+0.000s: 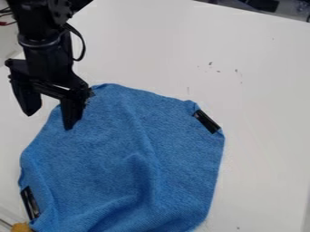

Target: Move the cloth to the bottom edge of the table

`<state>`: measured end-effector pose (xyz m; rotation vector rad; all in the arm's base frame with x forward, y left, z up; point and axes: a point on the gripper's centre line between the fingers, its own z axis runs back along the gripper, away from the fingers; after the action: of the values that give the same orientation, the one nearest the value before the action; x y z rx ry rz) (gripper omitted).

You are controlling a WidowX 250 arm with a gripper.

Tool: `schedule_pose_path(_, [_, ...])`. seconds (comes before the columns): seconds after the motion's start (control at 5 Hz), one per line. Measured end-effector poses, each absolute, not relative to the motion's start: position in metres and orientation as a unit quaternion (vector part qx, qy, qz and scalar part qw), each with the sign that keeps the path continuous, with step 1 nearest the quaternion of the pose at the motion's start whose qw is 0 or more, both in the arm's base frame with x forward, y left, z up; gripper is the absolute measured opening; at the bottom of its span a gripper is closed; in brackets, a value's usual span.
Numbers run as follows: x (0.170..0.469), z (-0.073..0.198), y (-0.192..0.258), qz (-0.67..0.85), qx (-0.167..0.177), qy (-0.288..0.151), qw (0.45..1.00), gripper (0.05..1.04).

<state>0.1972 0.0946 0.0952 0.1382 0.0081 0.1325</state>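
One cloth [109, 154], one hand [50, 118], one counter [260, 90]

On the cloth I count a first black strip [206, 121] and a second black strip [30, 202], two in all. My one hand has two fingers [72, 113]. I find one yellowish thing [21, 227], only partly in sight. Small dark specks [210, 63] number several, too tiny for me to give an exact tally.

And here's the cloth [181, 167], lying on the table [266, 136]! Taking its middle as the clock's centre, there's the gripper [50, 118] at ten o'clock, over the cloth's edge. One strip [206, 121] sits on the cloth at two o'clock, another strip [30, 203] on it at eight, and just beside that, towards half past seven, a small object [21, 227].
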Motion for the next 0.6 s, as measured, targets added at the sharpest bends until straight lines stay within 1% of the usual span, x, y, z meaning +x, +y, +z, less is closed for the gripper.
schedule_pose_path(0.2, [0.194, 0.090, 0.094, 0.069, 0.070, 0.013, 0.995, 1.001])
schedule_pose_path(0.4, [0.186, 0.080, 0.093, 0.089, 0.125, -0.005, 0.988, 1.000])
schedule_pose_path(0.6, [0.186, 0.077, 0.080, 0.084, 0.124, -0.007, 0.989, 1.001])
